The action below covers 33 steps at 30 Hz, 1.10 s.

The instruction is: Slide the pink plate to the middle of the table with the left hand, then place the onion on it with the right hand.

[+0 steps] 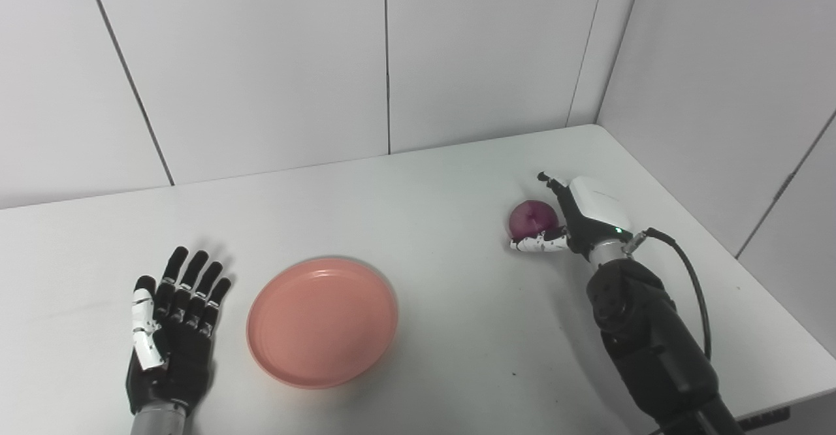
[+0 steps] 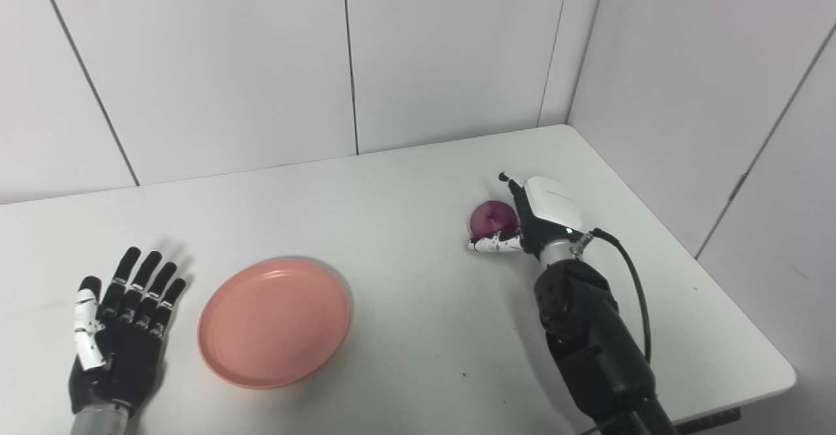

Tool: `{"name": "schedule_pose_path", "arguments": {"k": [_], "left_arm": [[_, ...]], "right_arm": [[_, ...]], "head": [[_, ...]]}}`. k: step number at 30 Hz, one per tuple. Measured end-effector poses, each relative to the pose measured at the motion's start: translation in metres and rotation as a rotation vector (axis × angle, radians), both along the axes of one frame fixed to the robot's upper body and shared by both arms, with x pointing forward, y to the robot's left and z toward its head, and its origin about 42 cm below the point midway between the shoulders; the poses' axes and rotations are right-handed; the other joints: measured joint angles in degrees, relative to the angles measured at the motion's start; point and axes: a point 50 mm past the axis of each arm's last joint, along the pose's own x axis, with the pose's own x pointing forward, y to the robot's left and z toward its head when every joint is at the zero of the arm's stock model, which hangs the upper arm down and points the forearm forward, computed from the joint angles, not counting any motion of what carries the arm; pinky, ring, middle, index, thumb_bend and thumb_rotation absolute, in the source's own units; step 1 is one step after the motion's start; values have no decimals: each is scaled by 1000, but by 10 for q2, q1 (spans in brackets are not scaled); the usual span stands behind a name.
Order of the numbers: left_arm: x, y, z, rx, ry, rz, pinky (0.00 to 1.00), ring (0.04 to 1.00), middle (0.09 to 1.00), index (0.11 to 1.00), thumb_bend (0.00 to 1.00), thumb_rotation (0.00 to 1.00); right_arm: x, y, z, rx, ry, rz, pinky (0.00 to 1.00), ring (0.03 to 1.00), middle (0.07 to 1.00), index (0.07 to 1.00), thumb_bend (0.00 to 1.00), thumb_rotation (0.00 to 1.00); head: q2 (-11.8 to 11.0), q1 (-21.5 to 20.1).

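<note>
Judging by the pink plate (image 1: 322, 321) lying left of centre beside the flat, spread, empty left hand (image 1: 171, 330), the onion step is in hand: the red onion (image 1: 532, 219), on the table, is cupped by the right hand (image 1: 578, 219), whether clamped cannot be told, and a lift is called for next.

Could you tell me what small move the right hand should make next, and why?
Probably close the right hand on the onion and lift: its fingers already flank the onion, which still sits on the table. The pink plate lies empty, the left hand open beside it.
</note>
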Motion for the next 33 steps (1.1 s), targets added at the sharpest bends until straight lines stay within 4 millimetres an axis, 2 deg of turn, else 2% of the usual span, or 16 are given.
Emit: {"name": "schedule_pose_path", "arguments": {"k": [3, 8, 12, 19, 20, 21, 24, 27, 28, 32, 33], "left_arm": [[0, 0, 0, 0, 0, -1, 922, 910, 916, 901, 389, 1000], [-1, 0, 0, -1, 0, -1, 916, 908, 913, 898, 387, 1000], [-1, 0, 0, 1, 0, -1, 914, 904, 910, 895, 384, 1000], [-1, 0, 0, 0, 0, -1, 913, 906, 912, 897, 382, 1000], [-1, 0, 0, 1, 0, -1, 913, 906, 912, 897, 383, 1000], [-1, 0, 0, 1, 0, -1, 907, 902, 909, 892, 385, 1000], [-2, -1, 1, 2, 0, -1, 911, 904, 911, 893, 383, 1000], [-3, -1, 1, 2, 4, -4, 919, 909, 917, 900, 383, 1000], [-3, -1, 1, 2, 5, -5, 919, 908, 916, 899, 382, 1000], [-3, -1, 1, 2, 5, -6, 909, 900, 908, 892, 381, 1000], [-3, -1, 1, 2, 5, -6, 909, 900, 908, 892, 382, 1000]], "right_arm": [[5, 2, -5, 0, 27, 7, 714, 811, 852, 852, 873, 436], [9, 8, -2, -7, 24, 29, 702, 805, 850, 850, 854, 469], [10, 9, -3, -6, 41, 38, 696, 801, 849, 845, 835, 468], [10, 8, -4, -1, 65, 38, 663, 780, 832, 834, 798, 407], [10, 8, -4, -2, 66, 38, 610, 729, 795, 834, 789, 385], [10, 7, -5, -4, 68, 37, 512, 629, 720, 837, 772, 351], [13, 4, -3, -6, 67, 23, 474, 610, 706, 834, 751, 281], [14, 3, -1, -3, 66, 17, 351, 473, 625, 838, 724, 187], [14, 3, -1, -1, 66, 16, 350, 473, 626, 839, 719, 170], [14, 2, -1, 9, 67, 17, 508, 644, 712, 814, 700, 139], [14, 2, 0, 12, 67, 17, 507, 643, 711, 810, 694, 134]], "head": [[0, -1], [1, 0], [2, 1], [3, 3], [3, 3], [3, 3], [3, 4], [3, 4], [3, 4], [4, 6], [4, 6]]}}
